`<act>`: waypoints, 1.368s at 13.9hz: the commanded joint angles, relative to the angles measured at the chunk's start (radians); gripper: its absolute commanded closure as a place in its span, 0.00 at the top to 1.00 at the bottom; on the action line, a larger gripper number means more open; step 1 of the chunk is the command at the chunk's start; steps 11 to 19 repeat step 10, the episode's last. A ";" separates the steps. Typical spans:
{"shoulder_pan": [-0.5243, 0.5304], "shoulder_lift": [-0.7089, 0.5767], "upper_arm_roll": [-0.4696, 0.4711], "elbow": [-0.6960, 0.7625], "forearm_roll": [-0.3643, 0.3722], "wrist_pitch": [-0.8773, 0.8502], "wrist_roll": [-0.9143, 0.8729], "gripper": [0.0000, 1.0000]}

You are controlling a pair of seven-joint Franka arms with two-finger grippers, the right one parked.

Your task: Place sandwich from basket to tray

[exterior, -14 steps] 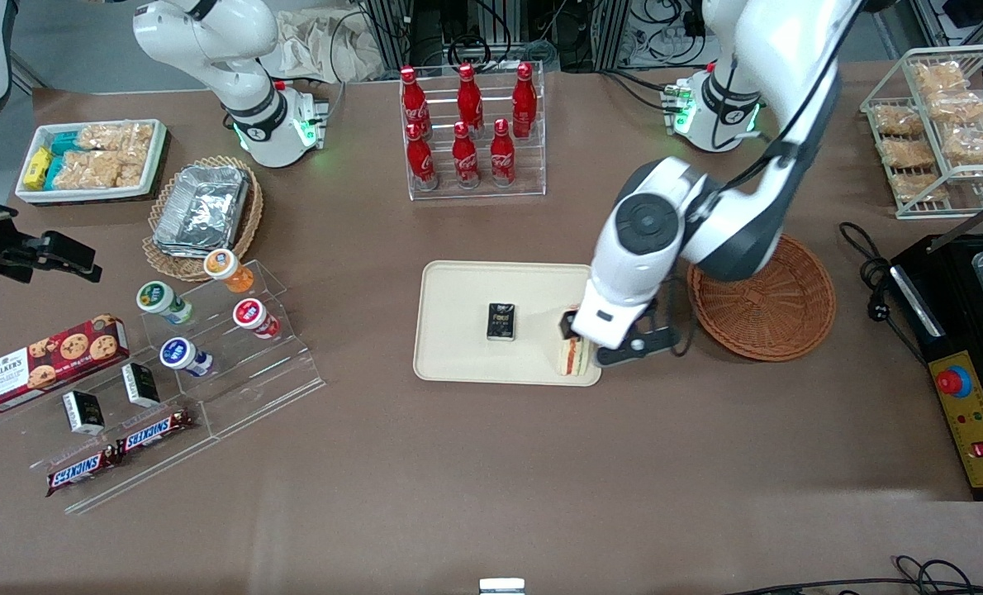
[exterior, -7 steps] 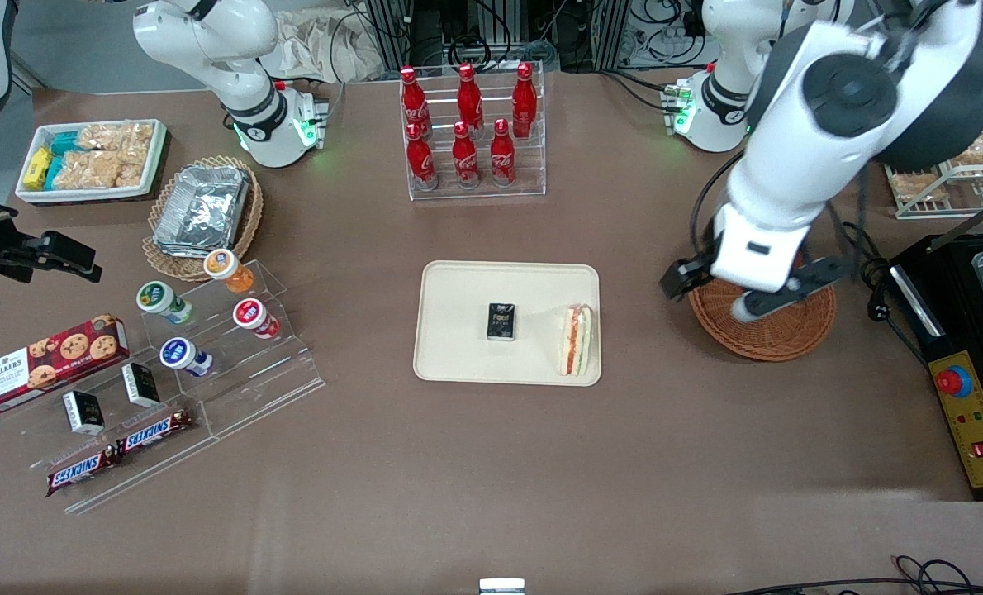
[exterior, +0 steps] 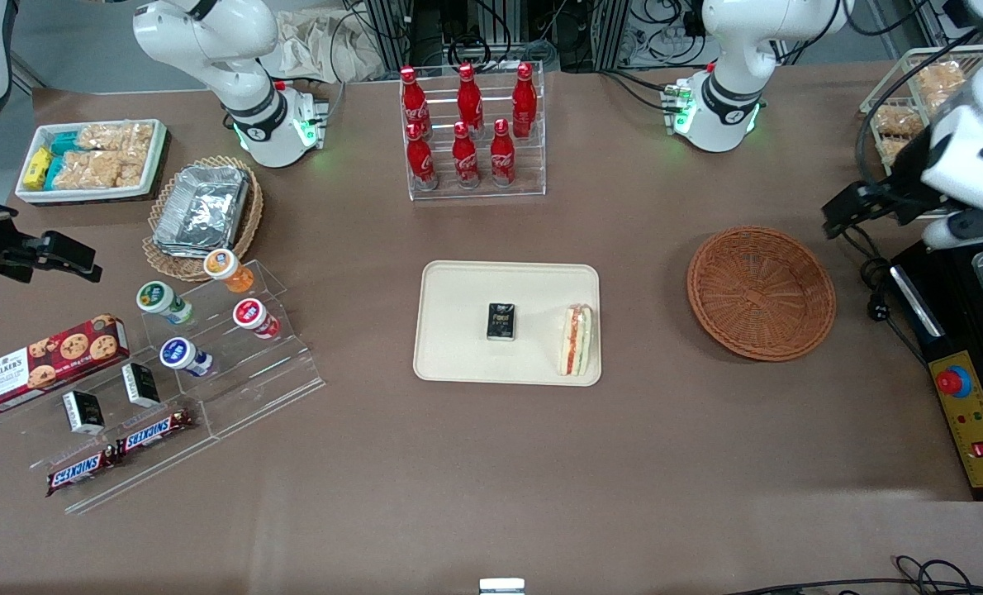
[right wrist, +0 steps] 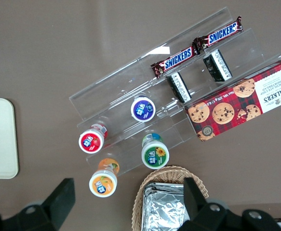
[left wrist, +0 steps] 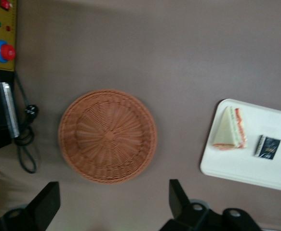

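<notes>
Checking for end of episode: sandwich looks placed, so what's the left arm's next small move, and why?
Probably none beyond parking. The sandwich lies on the tray, the basket holds nothing, and the gripper is open, empty, raised near the working arm's end of the table.

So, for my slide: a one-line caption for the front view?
Sandwich on tray, basket empty, open claw raised toward the working arm's end.

Sandwich: triangular white-bread wedge (exterior: 576, 340) with orange-red and green filling, resting on its edge inside the tray by its rim toward the working arm's end.
Tray: flat beige rectangular tray (exterior: 458, 330) with rounded corners, mid-worktop.
Basket: round reddish-brown woven wicker basket (exterior: 761, 292), upright, near the tray.
Pincer: left arm's pincer (left wrist: 112, 202), raised above the worktop, jaws spread.
</notes>
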 commanded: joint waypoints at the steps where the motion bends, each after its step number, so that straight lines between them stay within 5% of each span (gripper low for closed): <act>1: -0.012 -0.081 -0.007 -0.121 -0.003 0.072 0.018 1.00; 7: -0.007 0.033 -0.010 0.092 -0.002 -0.096 0.068 1.00; 19: -0.009 0.049 -0.011 0.105 0.001 -0.096 0.077 1.00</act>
